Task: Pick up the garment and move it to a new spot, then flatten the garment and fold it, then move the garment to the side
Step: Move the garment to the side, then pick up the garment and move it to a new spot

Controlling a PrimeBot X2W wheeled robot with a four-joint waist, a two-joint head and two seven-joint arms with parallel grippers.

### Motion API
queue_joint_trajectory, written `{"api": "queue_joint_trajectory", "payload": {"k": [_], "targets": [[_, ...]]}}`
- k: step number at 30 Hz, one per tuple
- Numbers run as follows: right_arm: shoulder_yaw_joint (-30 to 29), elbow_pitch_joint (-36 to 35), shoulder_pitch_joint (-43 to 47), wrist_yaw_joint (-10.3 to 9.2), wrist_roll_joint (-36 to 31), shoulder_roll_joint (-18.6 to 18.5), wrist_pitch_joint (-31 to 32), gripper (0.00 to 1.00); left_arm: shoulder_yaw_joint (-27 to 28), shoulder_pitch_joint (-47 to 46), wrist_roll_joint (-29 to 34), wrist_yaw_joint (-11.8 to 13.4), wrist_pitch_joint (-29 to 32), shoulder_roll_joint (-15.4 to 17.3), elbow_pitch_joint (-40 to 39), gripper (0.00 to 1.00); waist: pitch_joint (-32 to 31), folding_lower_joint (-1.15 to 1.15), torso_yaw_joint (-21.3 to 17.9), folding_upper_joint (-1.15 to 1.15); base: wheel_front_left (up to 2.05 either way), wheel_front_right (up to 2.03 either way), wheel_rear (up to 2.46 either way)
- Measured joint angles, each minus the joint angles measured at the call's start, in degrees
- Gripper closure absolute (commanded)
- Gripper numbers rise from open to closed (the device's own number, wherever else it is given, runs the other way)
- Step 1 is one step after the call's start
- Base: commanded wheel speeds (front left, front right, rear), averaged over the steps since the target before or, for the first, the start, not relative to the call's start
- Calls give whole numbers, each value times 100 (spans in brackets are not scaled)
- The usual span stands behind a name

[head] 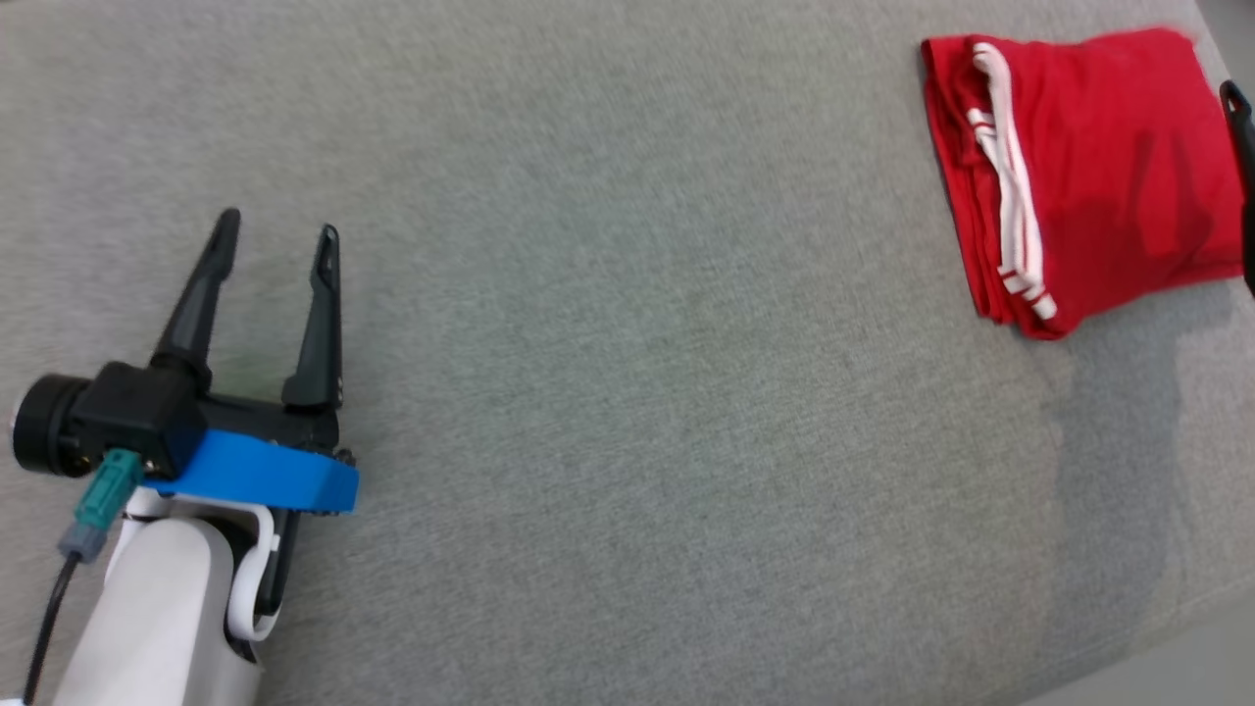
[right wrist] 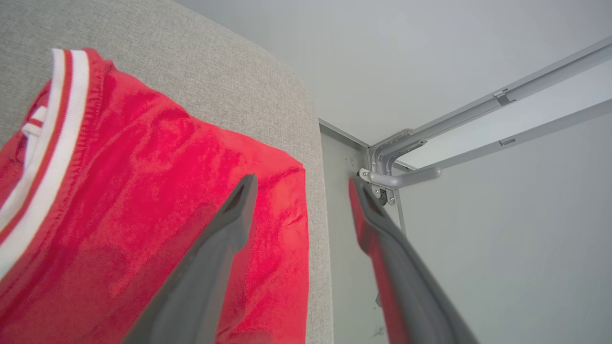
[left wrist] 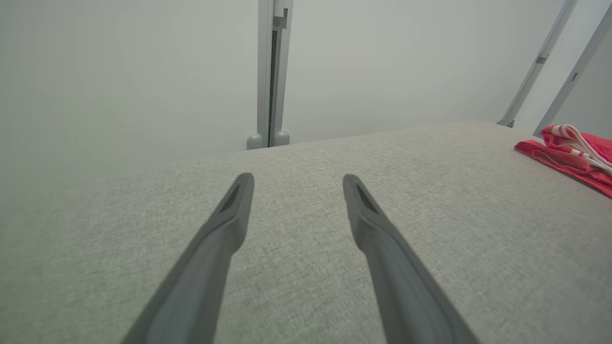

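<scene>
Folded red garment [head: 1098,167] with white-striped trim, flat at far right end of grey fabric tabletop [head: 627,412], close to its edge. Right claw [right wrist: 301,184] spread wide over garment's outer border, one finger [right wrist: 215,258] above red cloth, other past tabletop edge; nothing pinched between them, contact with cloth unclear. Left claw [head: 278,230] wide, empty, over bare tabletop at lower left, well apart from garment. Grey frame posts [left wrist: 272,71] beyond tabletop's far edge.

I'm getting soft, even light; the head view is smearing slightly, and a faint shadow [head: 1113,431] is falling on the table [head: 588,392] below the garment [head: 1098,167].
</scene>
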Motion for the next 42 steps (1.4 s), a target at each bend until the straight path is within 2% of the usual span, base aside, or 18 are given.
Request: {"api": "queue_joint_trajectory", "payload": {"k": [7,14,21,25,28,42], "targets": [[-100,-208,832,-1,179,274,-543,0,-49,426,-170,40,-324,-297,550,0,-1037,-2,527,0,0,0,0],[-688,-1415,2363,-1,792,754,-1107,0,-34,962,-312,82,-501,-571,925,0,-2100,-3,1107,0,0,0,0],[-1432,-2838,4038,-1,781,1801,-1192,0,40,1390,-333,55,-524,-658,1141,0,-2667,-2,1667,0,0,0,0],[-1621,-3292,4707,-1,695,2364,-1137,0,148,1629,-333,56,-528,-693,1144,0,-2883,-2,1852,0,0,0,0],[-1653,-3532,5033,-2,593,2650,-992,0,210,1778,-333,47,-528,-706,1137,0,-2945,-2,1897,0,0,0,0],[-1747,-3548,5139,-2,667,2733,-894,0,381,1862,-253,-21,-528,-828,1115,0,-2884,0,1935,0,0,0,0]]}}
